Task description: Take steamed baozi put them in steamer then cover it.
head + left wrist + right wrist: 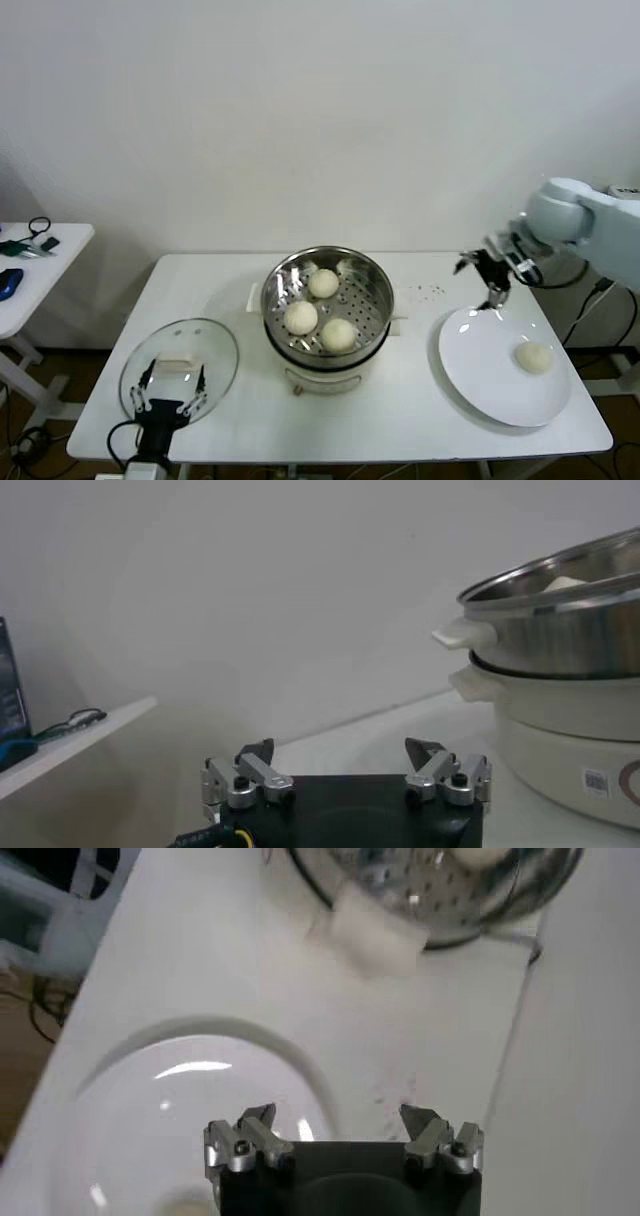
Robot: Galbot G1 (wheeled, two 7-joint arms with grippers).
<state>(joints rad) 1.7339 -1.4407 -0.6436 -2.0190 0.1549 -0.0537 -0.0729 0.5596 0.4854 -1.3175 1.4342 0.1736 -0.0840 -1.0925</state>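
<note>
The steel steamer [370,285] sits mid-table on its white cooker base and holds three cream baozi [323,283]. A fourth baozi [534,357] lies on the white plate [480,375] at the right. My right gripper [493,272] is open and empty, hovering over the plate's far edge, between steamer and plate; its wrist view shows the plate [200,1118] and the steamer [440,893]. The glass cover [215,345] with its white handle lies flat at the front left. My left gripper [170,400] is open well above the cover; its view shows the steamer [560,600].
A small side table [40,265] with cables and a blue object stands at the far left. A white wall is behind the table. The table's front edge runs close under the plate and the cover.
</note>
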